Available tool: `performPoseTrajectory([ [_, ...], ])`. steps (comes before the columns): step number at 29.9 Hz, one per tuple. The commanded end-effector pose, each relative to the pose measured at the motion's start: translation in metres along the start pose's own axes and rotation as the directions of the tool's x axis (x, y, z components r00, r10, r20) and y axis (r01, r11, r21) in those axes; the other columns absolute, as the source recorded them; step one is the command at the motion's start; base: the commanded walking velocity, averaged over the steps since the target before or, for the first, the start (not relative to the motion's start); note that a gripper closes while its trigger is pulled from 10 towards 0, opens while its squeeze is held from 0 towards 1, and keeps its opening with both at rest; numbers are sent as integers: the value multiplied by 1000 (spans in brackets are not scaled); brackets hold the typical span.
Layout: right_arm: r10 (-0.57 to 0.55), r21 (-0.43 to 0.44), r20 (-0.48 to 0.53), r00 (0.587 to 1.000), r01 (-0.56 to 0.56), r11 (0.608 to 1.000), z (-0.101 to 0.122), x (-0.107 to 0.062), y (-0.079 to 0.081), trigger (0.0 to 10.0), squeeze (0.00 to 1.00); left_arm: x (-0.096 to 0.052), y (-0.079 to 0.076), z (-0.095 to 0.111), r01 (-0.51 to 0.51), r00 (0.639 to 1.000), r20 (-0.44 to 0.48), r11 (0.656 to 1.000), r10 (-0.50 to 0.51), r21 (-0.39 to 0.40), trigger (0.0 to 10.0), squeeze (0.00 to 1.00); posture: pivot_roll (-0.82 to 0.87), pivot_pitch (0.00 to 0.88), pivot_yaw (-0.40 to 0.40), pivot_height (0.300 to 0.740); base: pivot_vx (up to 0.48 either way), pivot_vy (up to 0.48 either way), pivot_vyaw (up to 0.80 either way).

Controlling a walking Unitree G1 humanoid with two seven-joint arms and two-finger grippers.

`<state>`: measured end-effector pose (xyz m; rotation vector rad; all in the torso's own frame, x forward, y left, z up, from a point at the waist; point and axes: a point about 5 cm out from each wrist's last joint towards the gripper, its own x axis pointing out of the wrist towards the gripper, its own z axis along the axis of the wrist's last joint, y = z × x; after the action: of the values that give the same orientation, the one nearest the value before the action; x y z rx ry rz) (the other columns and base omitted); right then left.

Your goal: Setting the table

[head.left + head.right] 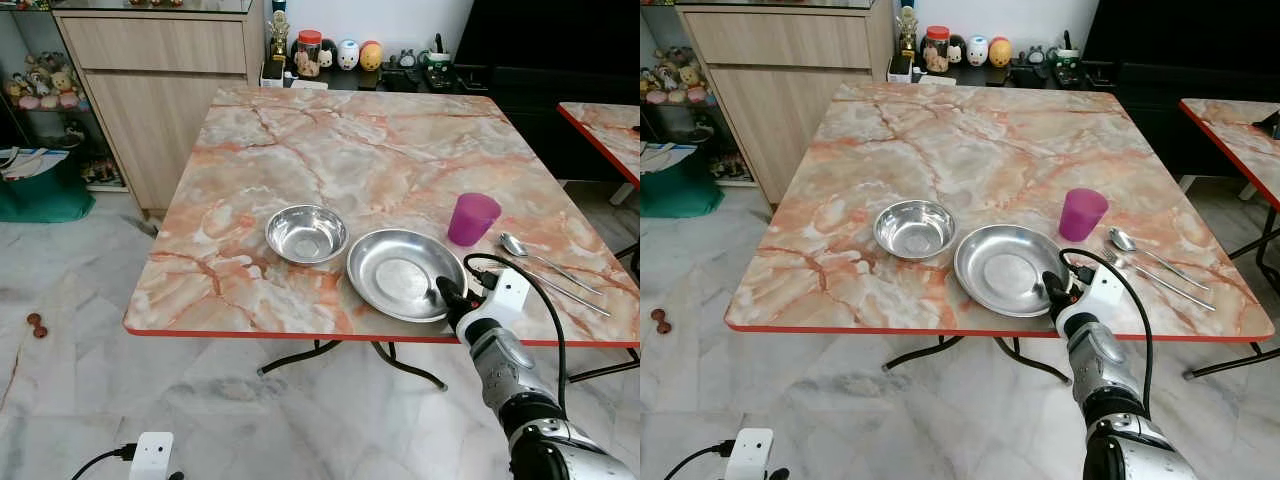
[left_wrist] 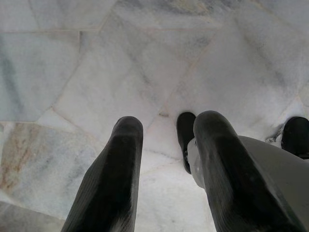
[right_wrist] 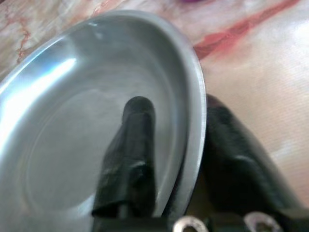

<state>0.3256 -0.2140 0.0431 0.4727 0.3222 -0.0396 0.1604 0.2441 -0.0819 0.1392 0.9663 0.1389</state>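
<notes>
A round steel plate (image 1: pixel 395 272) lies near the front edge of the marble table (image 1: pixel 330 140). My right gripper (image 1: pixel 447 296) is open around the plate's near right rim. In the right wrist view one finger (image 3: pixel 137 140) lies inside the plate (image 3: pixel 72 121) and the other is outside, under the rim. A steel bowl (image 1: pixel 306 233) sits just left of the plate. A purple cup (image 1: pixel 472 218) stands behind the plate on its right. A spoon (image 1: pixel 515 244) and a fork (image 1: pixel 570 290) lie to the right of the cup. My left gripper (image 2: pixel 169 123) hangs open over the floor.
A wooden cabinet (image 1: pixel 160 90) stands at the back left, with jars and figurines (image 1: pixel 340 52) on a dark shelf behind the table. A second table's corner (image 1: pixel 605 125) is at the right. A white device with a cable (image 1: pixel 150 455) is part of my left gripper, above the marble floor.
</notes>
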Motion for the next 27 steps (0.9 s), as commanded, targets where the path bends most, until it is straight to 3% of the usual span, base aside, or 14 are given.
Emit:
performPoseTrajectory([
  [1,1,-7,-7,1000,-1,1000,0,2,3,0,0,0,-1,-3,8,1000,-14,1000,-8,-4,10000,0,-3,0,-50,740,0,0,0],
  [13,-23,-59,47,999,25,998,6,2,3,0,0,0,-2,-2,8,1000,-10,1000,-8,-8,10000,0,0,0,-52,740,0,0,0],
  [17,2,-52,147,989,6,999,18,2,8,0,0,0,-4,-2,10,1000,-7,1000,-10,-8,10000,0,3,0,-52,740,0,0,0],
  [18,2,-55,190,982,8,998,25,2,9,7333,0,0,-4,-2,10,1000,-6,1000,-10,-8,10000,0,2,0,-51,740,0,0,0],
  [19,6,-51,213,977,5,999,28,2,10,10000,0,0,-4,-2,9,1000,-6,1000,-9,-7,10000,0,1,0,-51,740,0,0,0],
  [27,58,-73,366,929,-33,997,50,1,22,10000,0,0,1,-2,3,1000,-3,1000,-3,-7,10000,0,3,0,-48,740,0,0,0],
])
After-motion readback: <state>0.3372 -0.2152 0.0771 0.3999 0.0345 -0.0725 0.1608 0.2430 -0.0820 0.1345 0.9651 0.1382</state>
